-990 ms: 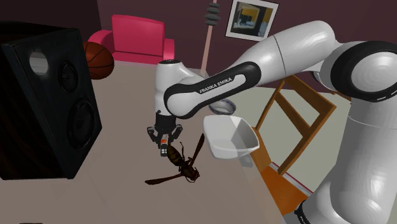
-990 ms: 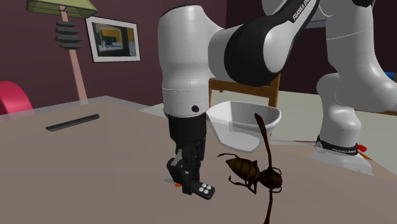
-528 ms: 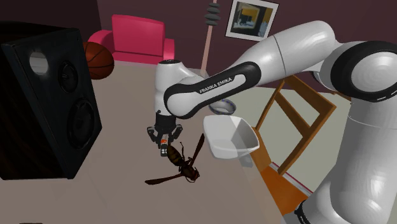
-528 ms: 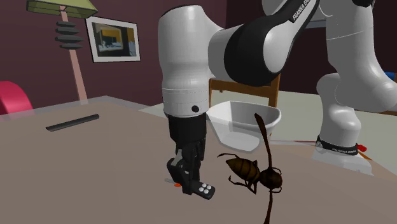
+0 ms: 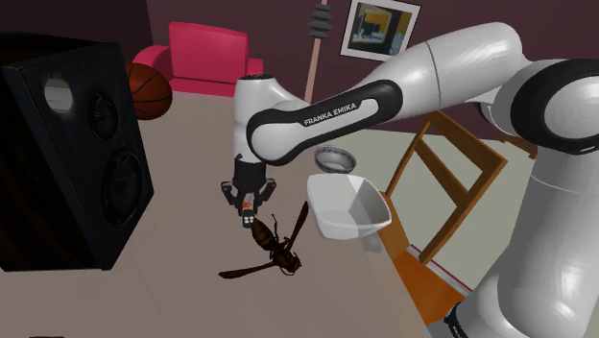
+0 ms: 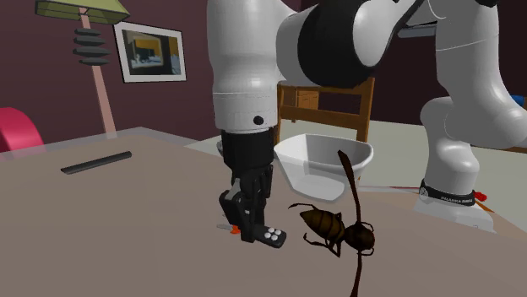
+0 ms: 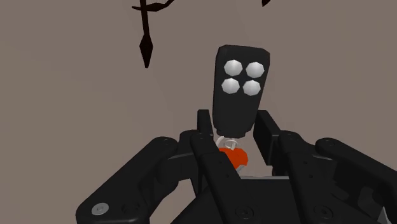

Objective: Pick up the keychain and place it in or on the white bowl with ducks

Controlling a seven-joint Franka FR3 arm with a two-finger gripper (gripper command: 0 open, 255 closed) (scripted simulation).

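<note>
Though beside keychain [image 7: 239, 89] in tool [image 7: 234, 127], insect [image 6: 338, 229] near bowl [image 6: 302, 171]

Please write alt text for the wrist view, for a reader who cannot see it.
The black gripper clasps a black keychain fob with four pale round buttons, an orange tag at its base, over a brown table.
</note>
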